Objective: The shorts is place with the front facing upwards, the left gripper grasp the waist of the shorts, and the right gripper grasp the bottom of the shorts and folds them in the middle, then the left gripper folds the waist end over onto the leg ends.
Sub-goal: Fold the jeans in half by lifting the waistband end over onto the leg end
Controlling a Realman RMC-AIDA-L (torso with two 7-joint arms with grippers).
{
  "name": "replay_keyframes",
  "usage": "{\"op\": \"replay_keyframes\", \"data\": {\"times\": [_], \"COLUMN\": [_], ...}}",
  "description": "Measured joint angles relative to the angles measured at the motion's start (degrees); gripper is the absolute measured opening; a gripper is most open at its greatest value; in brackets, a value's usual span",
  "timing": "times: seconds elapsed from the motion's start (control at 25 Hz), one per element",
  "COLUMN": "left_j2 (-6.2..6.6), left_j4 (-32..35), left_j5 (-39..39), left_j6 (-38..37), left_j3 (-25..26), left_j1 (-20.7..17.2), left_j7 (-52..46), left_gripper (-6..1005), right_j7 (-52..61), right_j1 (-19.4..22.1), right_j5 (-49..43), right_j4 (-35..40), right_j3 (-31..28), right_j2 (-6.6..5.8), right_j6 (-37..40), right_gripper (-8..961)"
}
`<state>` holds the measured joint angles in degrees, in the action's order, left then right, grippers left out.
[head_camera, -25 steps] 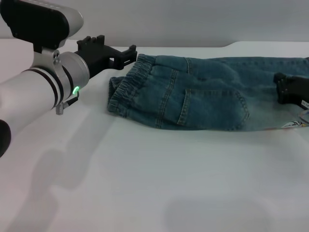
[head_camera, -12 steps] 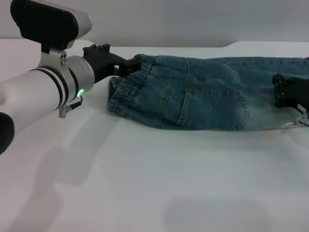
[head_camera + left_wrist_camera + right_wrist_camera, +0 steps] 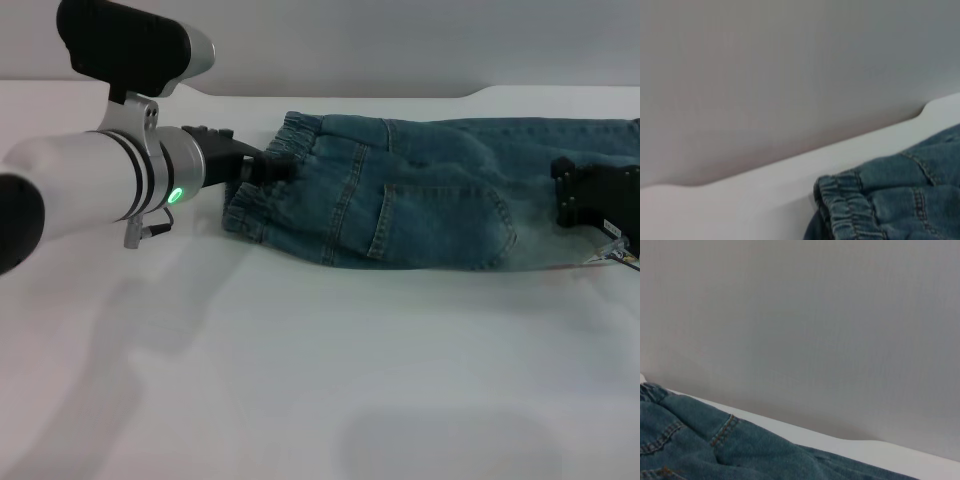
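Observation:
The teal-blue denim shorts [image 3: 430, 190] lie flat across the white table, a patch pocket [image 3: 440, 225] facing up. The gathered waist of the shorts [image 3: 255, 195] points left and also shows in the lower right corner of the left wrist view [image 3: 850, 210]. My left gripper [image 3: 262, 166], black on the green-lit arm, hovers open above the gathers at the middle of the waistband. My right gripper [image 3: 590, 195] rests on the denim at the right edge, near the leg end. The bottom hems run out of view on the right. Denim with a seam [image 3: 715, 450] shows in the right wrist view.
The white table [image 3: 320, 380] spreads wide in front of the shorts. A grey wall [image 3: 400, 40] rises behind the table's back edge. A small label sits on my right gripper.
My left arm has swung right and down, bringing its gripper from the waistband's far corner to over its middle. My right gripper has shifted slightly left on the denim.

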<state>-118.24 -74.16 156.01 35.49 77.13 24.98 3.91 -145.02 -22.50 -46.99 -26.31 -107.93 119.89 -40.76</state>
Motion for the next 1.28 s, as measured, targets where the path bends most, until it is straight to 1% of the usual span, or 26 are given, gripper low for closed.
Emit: {"op": "replay_keyframes", "data": {"times": [0.08,0.16,0.2,0.36,0.56,0.96,1.04,1.28], "left_j2": [0.1,0.12,0.11,0.1,-0.04,-0.06,0.01,0.03], "left_j4": [1.21,1.67,3.9,7.93,11.27,14.39,15.62,16.73], "left_j5": [-1.26,-1.6,-1.9,-1.93,-2.0,-2.46,-3.5,-4.51], "left_j6": [2.04,2.93,5.46,7.41,8.28,9.37,9.53,10.42], "left_j3": [1.03,1.45,2.93,3.56,3.99,4.74,4.76,4.78], "left_j1": [1.31,1.82,3.96,7.0,9.61,11.92,12.76,13.7], "left_j7": [0.01,0.04,0.15,0.09,0.05,-0.03,0.31,0.54], "left_gripper": [847,849,850,851,851,851,851,850], "right_j7": [-0.01,-0.02,-0.03,-0.05,-0.08,-0.23,-0.25,-0.26], "right_j1": [0.0,0.05,0.13,0.44,0.5,0.36,0.32,0.17], "right_j5": [0.02,0.03,0.05,0.06,0.07,0.07,0.07,0.06], "right_j4": [0.03,0.04,0.04,0.04,0.15,0.55,0.56,0.56], "right_j3": [0.0,0.01,0.01,0.0,-0.02,-0.28,-0.32,-0.36], "right_j2": [0.0,0.0,0.0,0.0,0.0,-0.08,-0.09,-0.14], "right_j6": [-0.01,-0.03,-0.03,-0.03,-0.02,-0.01,-0.01,-0.01], "right_gripper": [-1,0,0,0,0,0,0,0]}}
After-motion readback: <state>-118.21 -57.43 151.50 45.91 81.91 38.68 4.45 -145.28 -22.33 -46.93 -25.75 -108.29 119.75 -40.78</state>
